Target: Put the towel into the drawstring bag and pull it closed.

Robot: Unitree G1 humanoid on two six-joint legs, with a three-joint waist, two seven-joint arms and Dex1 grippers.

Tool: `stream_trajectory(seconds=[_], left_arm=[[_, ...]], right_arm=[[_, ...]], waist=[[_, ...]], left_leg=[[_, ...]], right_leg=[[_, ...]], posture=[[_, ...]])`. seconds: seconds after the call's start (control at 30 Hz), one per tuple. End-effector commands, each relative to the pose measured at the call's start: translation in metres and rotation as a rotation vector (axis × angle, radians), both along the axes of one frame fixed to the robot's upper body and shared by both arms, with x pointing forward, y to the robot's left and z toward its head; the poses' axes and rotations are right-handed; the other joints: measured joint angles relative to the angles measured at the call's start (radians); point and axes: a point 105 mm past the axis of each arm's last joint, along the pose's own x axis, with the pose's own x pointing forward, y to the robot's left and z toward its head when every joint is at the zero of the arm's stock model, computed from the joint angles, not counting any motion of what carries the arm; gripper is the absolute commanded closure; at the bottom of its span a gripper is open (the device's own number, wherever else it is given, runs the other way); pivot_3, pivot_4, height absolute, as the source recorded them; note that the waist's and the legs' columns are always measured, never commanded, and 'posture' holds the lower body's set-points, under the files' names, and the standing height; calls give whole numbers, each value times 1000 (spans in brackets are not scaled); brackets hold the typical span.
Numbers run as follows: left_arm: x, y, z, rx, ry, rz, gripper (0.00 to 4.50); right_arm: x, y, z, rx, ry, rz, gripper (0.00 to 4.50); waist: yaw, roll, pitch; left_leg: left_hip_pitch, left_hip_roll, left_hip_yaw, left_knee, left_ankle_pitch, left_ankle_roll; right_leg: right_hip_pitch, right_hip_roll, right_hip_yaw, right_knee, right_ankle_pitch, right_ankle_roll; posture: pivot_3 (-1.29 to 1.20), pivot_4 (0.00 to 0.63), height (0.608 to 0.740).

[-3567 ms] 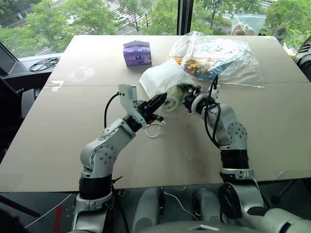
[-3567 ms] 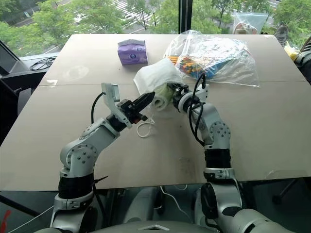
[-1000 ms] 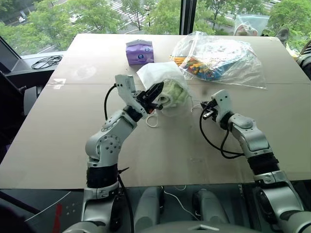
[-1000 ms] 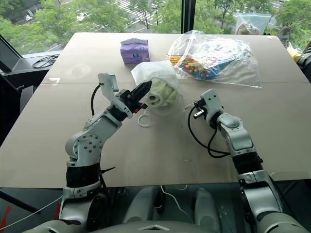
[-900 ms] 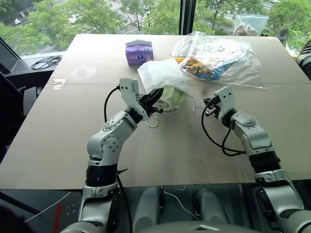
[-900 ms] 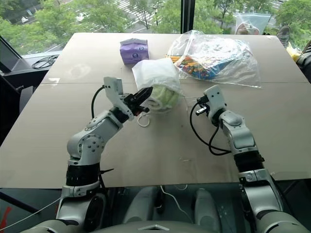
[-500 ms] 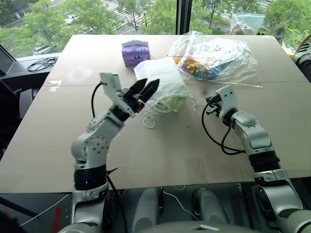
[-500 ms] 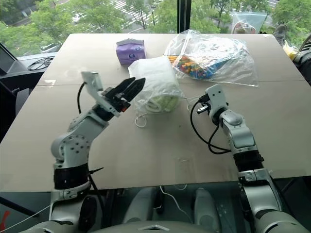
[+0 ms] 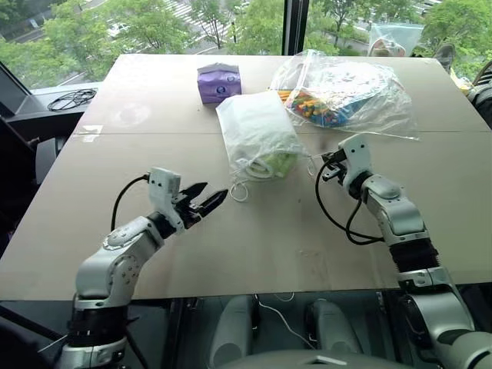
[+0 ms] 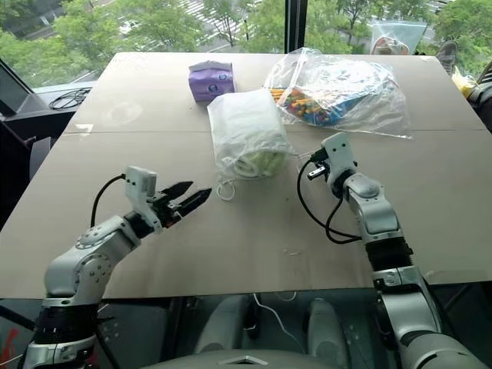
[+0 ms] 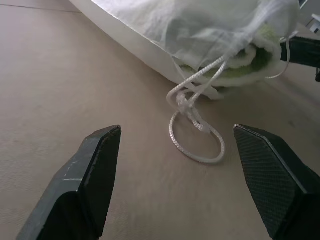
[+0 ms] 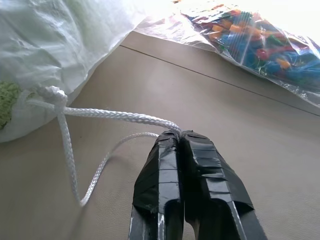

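Note:
The white drawstring bag (image 9: 257,131) lies on the table with its mouth toward me. The light green towel (image 9: 277,163) sits inside it and shows at the mouth (image 11: 250,59). A white cord loop (image 11: 197,145) trails from the mouth on the left side. My left gripper (image 9: 211,192) hovers low over the table, short of that loop, open and empty. My right gripper (image 12: 179,135) is shut on the other white cord (image 12: 115,117), which runs slack to the bag's mouth. It sits just right of the bag (image 9: 329,164).
A purple tissue pack (image 9: 219,82) stands behind the bag. A large clear plastic bag of colourful items (image 9: 346,92) lies at the back right, close to the drawstring bag. Black cables (image 9: 68,100) lie on a ledge beyond the table's left edge.
My left gripper opened, let go of the bag's mouth and dropped back toward me and to the left. The bag settled onto the table. My right gripper moved lower and closed.

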Motion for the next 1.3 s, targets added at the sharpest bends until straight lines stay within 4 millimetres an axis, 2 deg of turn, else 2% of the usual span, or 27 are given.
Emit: stream_trajectory(seconds=[0.03,0.1,0.27,0.43,0.53,0.57,0.6,0.73,0.87,0.97,1.17,1.3], left_arm=[[9,-4,-3,72,-48,-9,830],[18,-7,-4,48,-54,10,830],[41,-11,-14,132,-71,6,830],[49,-25,-11,103,-95,-37,830],[51,-27,-11,94,-99,-37,1587],[51,-26,-11,91,-98,-35,2021],[51,-26,-11,90,-98,-33,2699],[50,-21,-11,108,-111,-8,4393],[53,-13,5,202,-268,67,4456],[57,-1,20,347,-430,189,4456],[54,40,50,595,-674,544,4456],[51,55,73,659,-774,695,4456]], right_arm=[[2,0,19,7,-64,2,4500],[2,0,19,8,-65,3,4500],[1,1,20,6,-69,4,4500],[1,-1,20,6,-75,-6,4500],[1,-1,20,9,-77,-12,4500],[0,-1,20,10,-77,-13,4500],[0,-1,20,11,-78,-15,4500],[0,-3,21,6,-86,-24,4500],[5,-12,29,-16,-140,-94,4500],[15,-32,44,7,-199,-230,4500],[25,-83,82,7,-353,-515,4500],[24,-112,90,34,-392,-673,4500]], waist=[[-2,0,0],[1,1,-1],[0,1,-1],[-1,1,-1],[0,1,-1],[0,1,-1],[0,1,-1],[-1,1,-1],[-2,1,-1],[-1,1,-1],[-1,1,-1],[0,1,-1]], left_leg=[[0,0,0,0,0,0],[0,1,1,-1,0,0],[0,1,1,-1,0,0],[0,1,2,0,1,1],[0,1,2,0,3,3],[0,1,2,0,3,4],[0,1,2,0,3,4],[0,1,2,0,3,4],[0,1,2,0,3,3],[0,1,2,0,2,2],[0,1,3,0,1,0],[0,1,4,-1,1,0]], right_leg=[[0,0,0,0,0,0],[-1,0,0,0,0,-1],[-1,1,0,0,1,-1],[0,1,1,1,3,3],[0,1,0,1,3,3],[0,1,0,1,3,3],[0,1,1,1,3,3],[0,1,0,1,3,3],[0,1,1,1,3,3],[0,1,1,1,3,3],[-1,1,1,1,3,3],[-1,1,1,1,3,3]], posture=[[0,150,739],[0,150,739],[0,150,739],[0,150,739],[0,150,739],[0,150,739],[0,150,739],[0,150,739],[0,150,739],[0,150,739],[0,150,739],[0,150,739]])
